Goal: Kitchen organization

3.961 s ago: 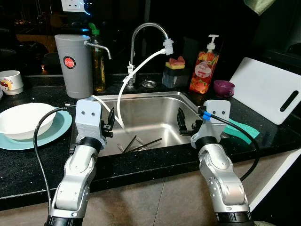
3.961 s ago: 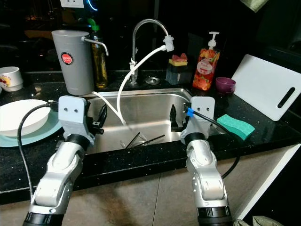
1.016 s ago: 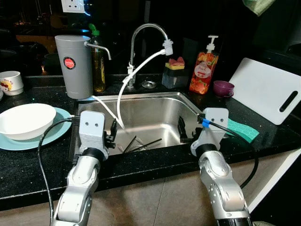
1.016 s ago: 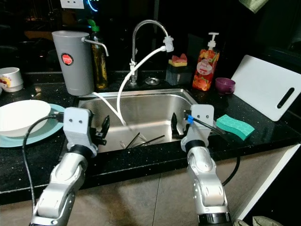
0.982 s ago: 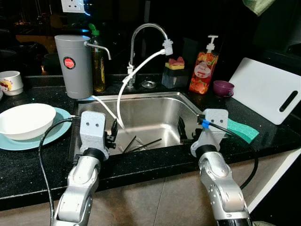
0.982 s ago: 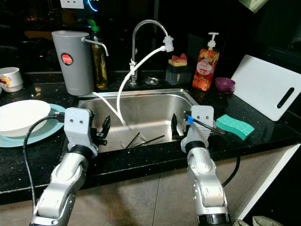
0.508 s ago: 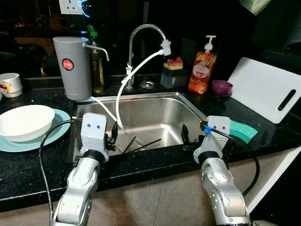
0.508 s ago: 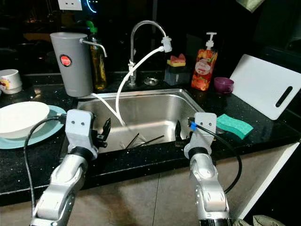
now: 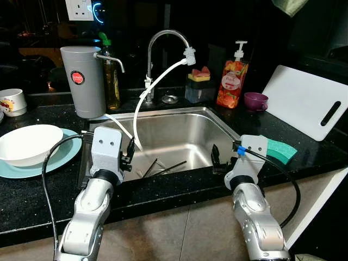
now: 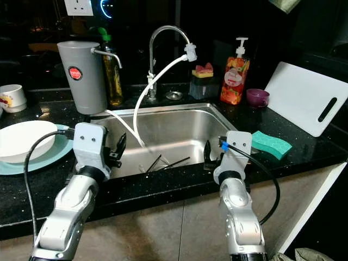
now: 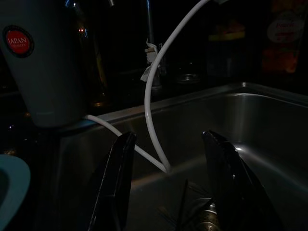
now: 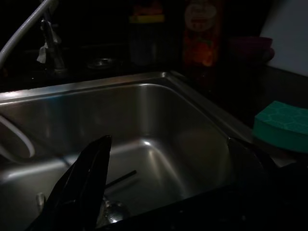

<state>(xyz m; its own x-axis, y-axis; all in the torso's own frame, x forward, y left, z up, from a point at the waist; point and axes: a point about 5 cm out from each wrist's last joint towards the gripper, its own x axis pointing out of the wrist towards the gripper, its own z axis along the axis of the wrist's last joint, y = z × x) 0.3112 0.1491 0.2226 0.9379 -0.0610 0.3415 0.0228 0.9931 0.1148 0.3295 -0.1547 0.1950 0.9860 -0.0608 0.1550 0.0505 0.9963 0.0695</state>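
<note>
A steel sink lies in the black counter straight ahead, with dark chopsticks and a metal utensil on its bottom. My left gripper hovers over the sink's front left part, open and holding nothing; its fingers frame a white hose. Over the front right part my right gripper is open and holds nothing, one finger in front of the basin. A white bowl rests on a teal plate at the left. A green sponge lies just right of the sink.
A faucet feeds the hose down into the sink. Behind stand a grey jug, an oil bottle, a sponge holder, a soap bottle, a purple cup. A white cutting board leans at right, with a mug far left.
The whole view has shifted a little as the camera moved. Both grippers have sunk slightly toward the sink's front edge and stay open.
</note>
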